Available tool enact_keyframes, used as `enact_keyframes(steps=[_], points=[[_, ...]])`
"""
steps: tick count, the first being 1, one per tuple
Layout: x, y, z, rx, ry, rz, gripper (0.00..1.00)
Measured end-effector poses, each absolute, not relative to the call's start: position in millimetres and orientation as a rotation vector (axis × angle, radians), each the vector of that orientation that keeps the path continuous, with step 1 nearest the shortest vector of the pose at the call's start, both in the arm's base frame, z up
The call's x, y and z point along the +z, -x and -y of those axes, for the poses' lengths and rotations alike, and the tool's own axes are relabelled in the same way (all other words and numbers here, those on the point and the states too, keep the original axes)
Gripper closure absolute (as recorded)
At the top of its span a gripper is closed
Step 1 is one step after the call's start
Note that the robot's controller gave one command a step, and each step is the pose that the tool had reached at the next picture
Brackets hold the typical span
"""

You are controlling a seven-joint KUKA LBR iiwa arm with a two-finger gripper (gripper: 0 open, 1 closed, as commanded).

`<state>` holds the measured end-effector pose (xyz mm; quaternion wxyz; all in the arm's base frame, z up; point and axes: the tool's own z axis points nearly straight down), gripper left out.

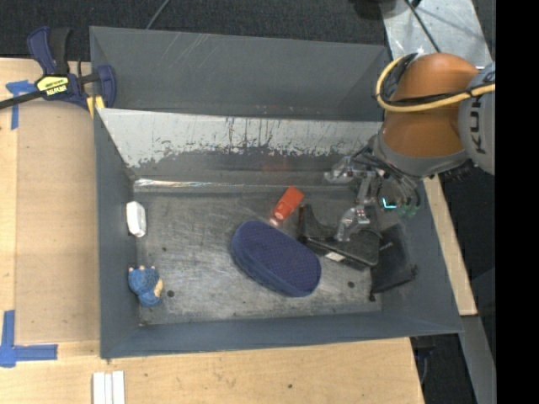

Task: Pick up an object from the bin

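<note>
Pincer (357,215) over black pieces (389,266), maybe touching, in bin (253,337) beside blue pad (276,257).

Arm (468,138) with a domed orange cover (425,116) and a bare-metal tool (352,222).
A yellow and black cable (383,82) loops round the glossy orange cover. White letters (480,131) mark the dark grey link beside it, and a small teal light (389,202) glows on the silver tool's mount.

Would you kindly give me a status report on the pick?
Gripper at bin's right, over flat black piece. Orange cylinder and dark blue oval close beside it.
</note>
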<state>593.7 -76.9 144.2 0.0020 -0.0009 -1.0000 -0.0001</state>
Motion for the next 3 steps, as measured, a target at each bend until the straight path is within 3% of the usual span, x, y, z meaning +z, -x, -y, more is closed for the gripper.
enact_keyframes(steps=[1, 2, 3], points=[[76, -539.1, 44, 0.004, -0.340, 3.131, 0.00], [78, -541.2, 45, 0.005, -0.340, 3.137, 1.00], [221, -527.8, 51, 0.002, -0.333, 3.126, 1.00]])
